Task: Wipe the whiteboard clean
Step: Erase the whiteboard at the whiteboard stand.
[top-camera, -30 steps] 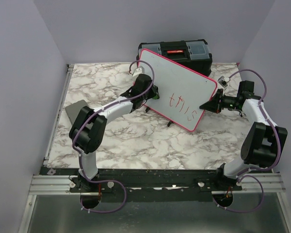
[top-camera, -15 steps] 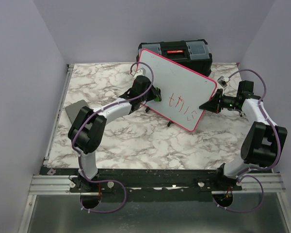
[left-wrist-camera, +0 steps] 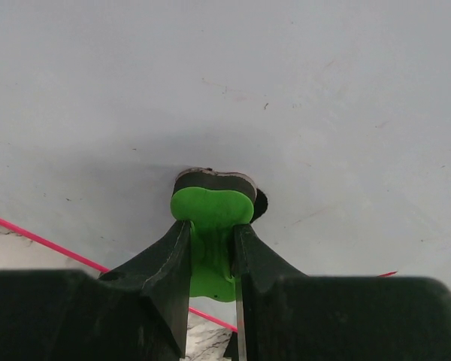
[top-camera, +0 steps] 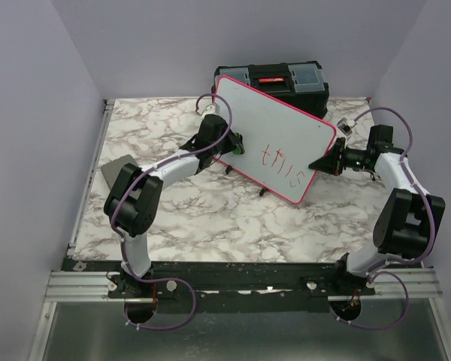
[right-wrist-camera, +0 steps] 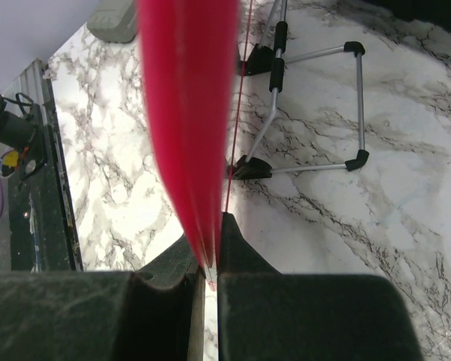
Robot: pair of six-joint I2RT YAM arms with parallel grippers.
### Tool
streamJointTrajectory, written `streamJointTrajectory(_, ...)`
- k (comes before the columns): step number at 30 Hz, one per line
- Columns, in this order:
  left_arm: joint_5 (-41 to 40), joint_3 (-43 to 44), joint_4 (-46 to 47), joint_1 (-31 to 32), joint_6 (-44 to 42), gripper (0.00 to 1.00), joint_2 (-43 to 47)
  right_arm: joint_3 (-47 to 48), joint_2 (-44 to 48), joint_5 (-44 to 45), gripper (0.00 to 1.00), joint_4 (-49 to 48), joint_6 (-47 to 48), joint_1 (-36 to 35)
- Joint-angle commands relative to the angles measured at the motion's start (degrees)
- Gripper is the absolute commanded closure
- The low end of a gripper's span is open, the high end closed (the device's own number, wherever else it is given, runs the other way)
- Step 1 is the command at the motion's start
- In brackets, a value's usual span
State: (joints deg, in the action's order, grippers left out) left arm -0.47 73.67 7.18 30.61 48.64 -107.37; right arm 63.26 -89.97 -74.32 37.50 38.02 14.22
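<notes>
One marble table [top-camera: 210, 218] carries one whiteboard [top-camera: 278, 124], propped tilted on its stand just in front of one black toolbox [top-camera: 274, 75]. Of two grippers, the right gripper [top-camera: 314, 164] pinches the board's right rim, and the left gripper [top-camera: 237, 146] clamps one green eraser [left-wrist-camera: 213, 204] against its face.

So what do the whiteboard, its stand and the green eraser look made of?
Whiteboard: smooth white panel, pink-red plastic-looking rim. Stand: thin shiny metal rod, black caps, likely rubber. Green eraser: matte plastic body, dark pad, probably felt.
</notes>
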Motion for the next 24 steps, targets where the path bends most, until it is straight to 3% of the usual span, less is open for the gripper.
streamJointTrajectory(1,2.62,-1.63,2.99,3.21,-1.4,1.0,-1.0,1.25,-0.54,-5.39,0.99,3.46,0.79,-0.9)
streamJointTrajectory(8,2.6,-3.48,3.28,5.08,-3.56,1.0,0.35,1.25,-0.64,-5.39,0.99,3.46,0.76,-0.93)
streamJointTrajectory(24,6.62,3.75,-2.18,-0.03,-7.62,1.0,-0.23,1.25,-0.49,-5.37,0.99,3.56,0.96,-0.92)
